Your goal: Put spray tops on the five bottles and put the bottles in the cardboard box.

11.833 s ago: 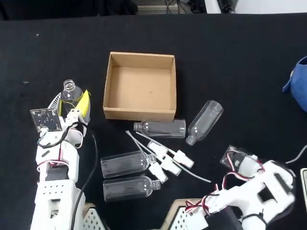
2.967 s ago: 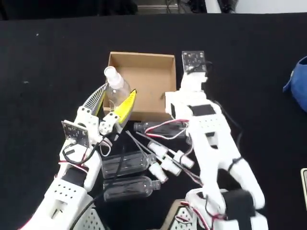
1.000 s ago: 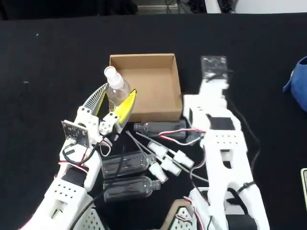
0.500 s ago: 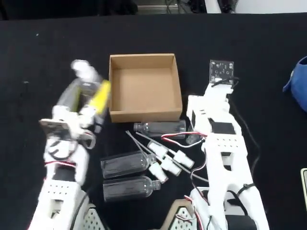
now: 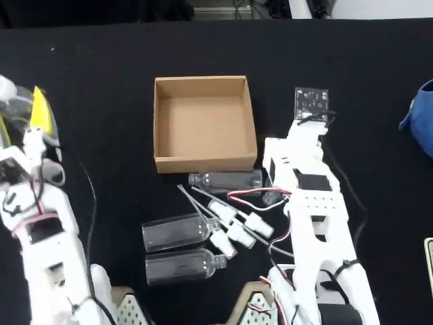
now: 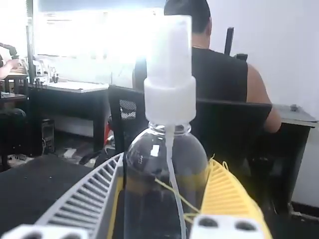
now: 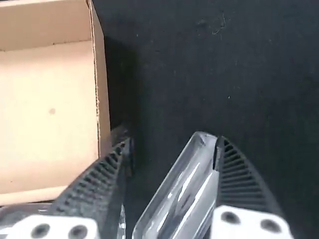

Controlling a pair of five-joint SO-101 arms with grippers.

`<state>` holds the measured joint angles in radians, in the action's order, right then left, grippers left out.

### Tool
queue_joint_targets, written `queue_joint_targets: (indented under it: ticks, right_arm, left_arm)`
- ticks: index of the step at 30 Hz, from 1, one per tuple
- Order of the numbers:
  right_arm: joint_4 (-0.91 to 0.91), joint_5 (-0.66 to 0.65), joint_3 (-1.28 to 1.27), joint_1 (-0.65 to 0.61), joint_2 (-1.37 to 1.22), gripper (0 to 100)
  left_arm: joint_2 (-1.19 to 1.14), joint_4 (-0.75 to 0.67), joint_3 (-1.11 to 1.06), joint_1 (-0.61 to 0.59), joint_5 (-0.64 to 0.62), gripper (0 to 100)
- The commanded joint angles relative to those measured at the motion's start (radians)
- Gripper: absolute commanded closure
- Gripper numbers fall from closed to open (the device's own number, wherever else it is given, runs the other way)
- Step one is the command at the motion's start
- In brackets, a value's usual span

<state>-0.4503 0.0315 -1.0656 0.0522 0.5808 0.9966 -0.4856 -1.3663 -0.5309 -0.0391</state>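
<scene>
Black table [image 5: 101,68], and the open box [image 5: 203,164] sits at its middle. One bottle [image 5: 226,181] lies just along the box's front wall. Two more bottles [image 5: 174,232] lie side by side nearer the arms, spray tops [image 5: 237,227] bunched beside them. Blue thing [image 5: 423,125] at the right edge.

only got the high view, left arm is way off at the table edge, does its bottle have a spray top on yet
observer: Yes. The left wrist view shows the bottle upright in the left gripper, with a white spray top seated on its neck.
operator: what's under the right arm, it blocks my view
observer: A second bottle lies on the black table between the jaws of the right gripper, beside the cardboard box.
operator: gripped?
observer: Not by the look of it. The jaws are open, and a gap shows between that bottle and the jaw nearer the box.
</scene>
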Motion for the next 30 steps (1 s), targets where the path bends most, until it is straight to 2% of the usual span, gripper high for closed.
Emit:
queue_joint_targets:
  ticks: [1, 5, 13, 18, 20, 25, 30]
  right_arm:
    - [0.023, 0.006, 0.008, 0.021, 0.045, 75.8]
    - [0.025, 0.006, 0.008, 0.023, 0.045, 75.8]
    - [0.025, 0.006, 0.015, 0.035, 0.045, 75.8]
    - [0.058, 0.012, 0.015, 0.081, 0.045, 75.8]
    - [0.072, 0.012, 0.008, 0.086, 0.045, 75.8]
    - [0.072, 0.012, 0.008, 0.081, 0.045, 75.8]
    - [0.074, 0.012, 0.012, 0.081, 0.045, 75.8]
  left_arm:
    - [-0.256, -0.025, 0.208, 0.021, -0.008, 97]
    - [-0.376, -0.025, 0.286, 0.096, -0.009, 97]
    - [-0.539, -0.025, 0.437, 0.400, -0.009, 97]
    - [-0.763, -0.026, 0.616, 0.492, -0.009, 97]
    - [-0.847, -0.077, 0.661, 0.503, -0.009, 97]
    - [-1.030, -0.367, 0.676, 0.515, -0.009, 97]
    - [-1.125, -0.405, 0.704, 0.541, -0.011, 97]
